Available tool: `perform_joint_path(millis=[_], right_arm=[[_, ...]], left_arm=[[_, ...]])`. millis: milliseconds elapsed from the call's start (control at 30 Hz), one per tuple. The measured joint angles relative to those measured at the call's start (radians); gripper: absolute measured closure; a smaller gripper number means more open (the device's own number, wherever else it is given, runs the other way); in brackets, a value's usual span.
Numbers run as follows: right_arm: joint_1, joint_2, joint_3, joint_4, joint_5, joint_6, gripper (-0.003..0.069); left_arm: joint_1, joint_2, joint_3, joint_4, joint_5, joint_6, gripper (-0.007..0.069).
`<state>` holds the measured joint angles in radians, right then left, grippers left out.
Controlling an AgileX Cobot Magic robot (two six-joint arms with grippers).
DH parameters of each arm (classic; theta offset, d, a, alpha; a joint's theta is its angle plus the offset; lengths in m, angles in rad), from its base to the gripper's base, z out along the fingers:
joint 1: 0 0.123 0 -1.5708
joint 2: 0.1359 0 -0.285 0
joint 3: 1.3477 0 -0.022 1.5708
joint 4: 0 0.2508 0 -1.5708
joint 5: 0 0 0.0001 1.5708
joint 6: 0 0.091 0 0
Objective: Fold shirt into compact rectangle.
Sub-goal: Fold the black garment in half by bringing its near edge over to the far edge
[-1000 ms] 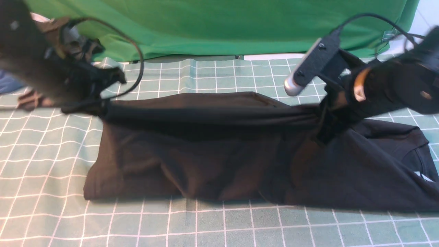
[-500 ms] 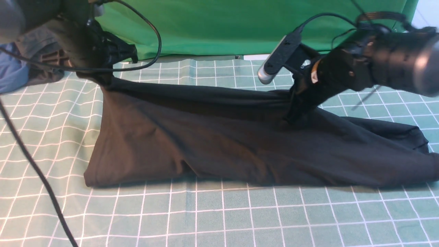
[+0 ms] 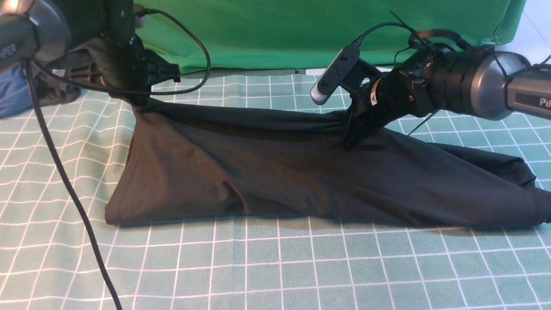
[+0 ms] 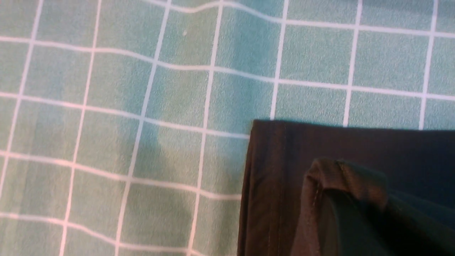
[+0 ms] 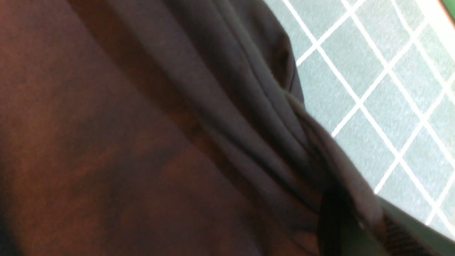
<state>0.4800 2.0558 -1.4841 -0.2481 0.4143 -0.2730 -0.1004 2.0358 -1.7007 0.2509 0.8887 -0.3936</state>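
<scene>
The black shirt [image 3: 280, 172] lies stretched sideways across the checked mat, its near edge flat and its far edge raised in a taut line between both grippers. My left gripper [image 3: 140, 103] is shut on the far left corner; in the left wrist view the hemmed cloth [image 4: 270, 185] bunches over its finger [image 4: 348, 220]. My right gripper [image 3: 351, 140] is shut on a gathered ridge of the shirt right of centre; in the right wrist view the folds [image 5: 249, 117] run into its ribbed pad [image 5: 398, 236]. Collar, tag and print are hidden.
A bright green cloth [image 3: 301, 34] hangs along the back. A blue and dark grey bundle [image 3: 17, 94] sits at the far left behind the left arm. A black cable [image 3: 73, 193] dangles from the left arm down over the green checked mat [image 3: 275, 267].
Both grippers have carried the shirt's held edge down and toward the back. The right gripper has shifted left. The shirt has been drawn flatter, and the white print at the right has been covered.
</scene>
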Motion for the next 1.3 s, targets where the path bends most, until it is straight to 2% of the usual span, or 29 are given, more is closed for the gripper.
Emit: perform_joint_path(millis=[133, 267, 333, 367, 400, 467, 567, 700, 800, 867, 900, 1000, 1100, 1167, 1300], right_arm=[[0.0, 0.018, 0.0, 0.0, -0.057, 0.019, 0.0551], [0.0, 0.04, 0.0, -0.001, -0.11, 0.033, 0.0438], [0.0, 0.045, 0.0, -0.002, -0.119, 0.037, 0.038], [0.0, 0.046, 0.0, -0.002, -0.119, 0.037, 0.0375], [0.0, 0.046, 0.0, -0.005, -0.115, 0.037, 0.0342], [0.0, 0.038, 0.0, -0.011, -0.112, 0.037, 0.0328], [-0.002, 0.01, 0.0, -0.013, -0.083, 0.043, 0.0318], [-0.013, -0.075, 0.0, -0.015, -0.004, 0.131, 0.0326], [-0.019, -0.128, -0.002, -0.015, 0.073, 0.164, 0.0365], [-0.021, -0.154, -0.002, -0.015, 0.122, 0.172, 0.041], [-0.021, -0.172, -0.002, -0.015, 0.161, 0.177, 0.0457], [-0.021, -0.19, -0.002, -0.015, 0.187, 0.184, 0.0527], [-0.021, -0.195, -0.002, -0.015, 0.192, 0.187, 0.0561], [-0.021, -0.195, -0.002, -0.015, 0.192, 0.187, 0.0567], [-0.021, -0.195, -0.002, -0.014, 0.191, 0.194, 0.0571]], left_arm=[[0.0, 0.0, 0.0, 0.017, -0.049, 0.001, 0.0503], [0.0, 0.004, -0.001, 0.048, -0.071, -0.016, 0.0349], [0.0, 0.005, -0.001, 0.066, -0.052, -0.03, 0.0265], [0.0, 0.005, -0.001, 0.069, -0.048, -0.03, 0.0265], [0.0, 0.005, -0.001, 0.081, -0.004, -0.035, 0.0216], [0.0, 0.005, -0.001, 0.082, 0.053, -0.028, 0.0191], [0.0, 0.005, -0.001, 0.061, 0.173, 0.046, 0.02], [0.0, 0.005, -0.001, -0.004, 0.277, 0.126, 0.0305], [0.0, 0.005, 0.004, -0.044, 0.291, 0.159, 0.04], [0.0, 0.005, 0.017, -0.077, 0.289, 0.18, 0.0484], [0.0, 0.005, 0.035, -0.105, 0.287, 0.209, 0.0551], [0.0, 0.005, 0.068, -0.143, 0.286, 0.246, 0.0607], [0.0, 0.005, 0.099, -0.151, 0.285, 0.253, 0.0606], [0.0, 0.005, 0.119, -0.151, 0.287, 0.256, 0.058], [0.0, 0.005, 0.138, -0.149, 0.279, 0.259, 0.0484]])
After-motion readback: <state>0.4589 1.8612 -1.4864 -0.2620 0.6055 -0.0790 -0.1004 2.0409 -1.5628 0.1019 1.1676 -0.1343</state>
